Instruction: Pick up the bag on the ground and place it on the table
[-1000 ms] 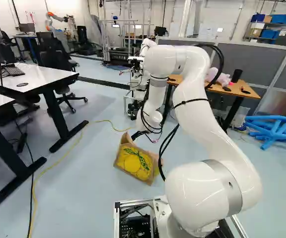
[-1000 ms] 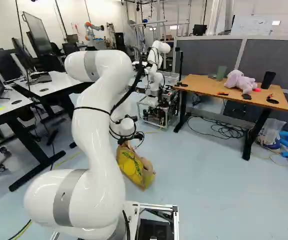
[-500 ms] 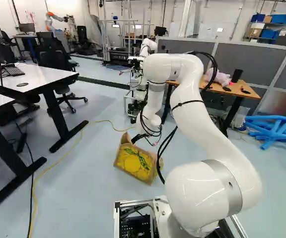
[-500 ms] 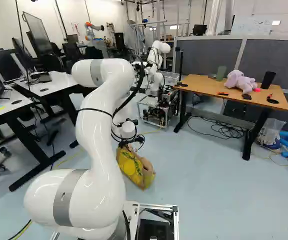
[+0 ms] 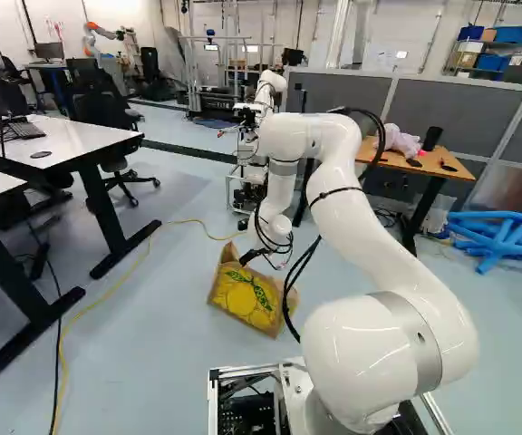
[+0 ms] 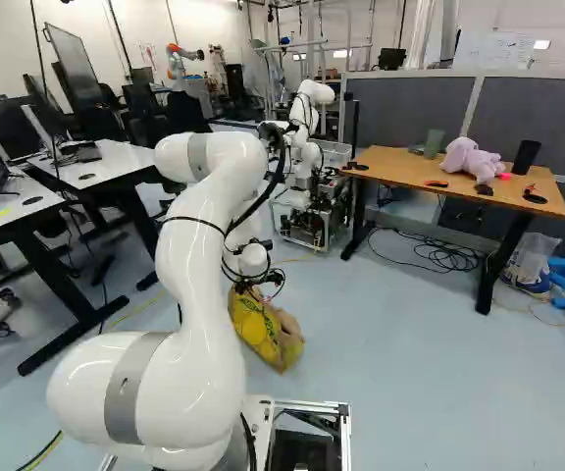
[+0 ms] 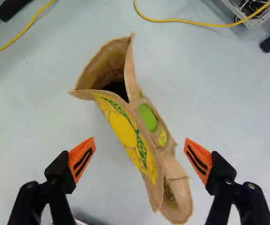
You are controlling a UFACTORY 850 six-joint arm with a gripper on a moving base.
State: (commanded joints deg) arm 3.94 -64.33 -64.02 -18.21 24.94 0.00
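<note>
In the left base view my gripper (image 5: pixel 253 256) is small and dark beside the bag's upper edge, below the wrist. The paper bag (image 5: pixel 246 297), brown with a yellow and green print, leans on the floor. In the wrist view my gripper (image 7: pixel 139 142) stands wide open, its orange pads on either side of the bag (image 7: pixel 123 129) with space between each pad and the paper. The bag's gaping mouth lies ahead of the fingers. Its folded far side extends between them. A wooden table (image 6: pixel 396 165) stands at the right of the right base view.
On the wooden table are a pink plush toy (image 6: pixel 471 160), a black cup (image 6: pixel 526 157) and small items. Another robot (image 6: pixel 307 123) stands behind the bag. White desks (image 5: pixel 80 143) are at the left; a yellow cable (image 7: pixel 186 20) crosses the floor. Blue tubes (image 5: pixel 506 237) lie to the right of the table.
My arm's upper bend has come down, and the gripper has sunk slightly, close by the bag. Neither the bag nor the base has visibly moved.
</note>
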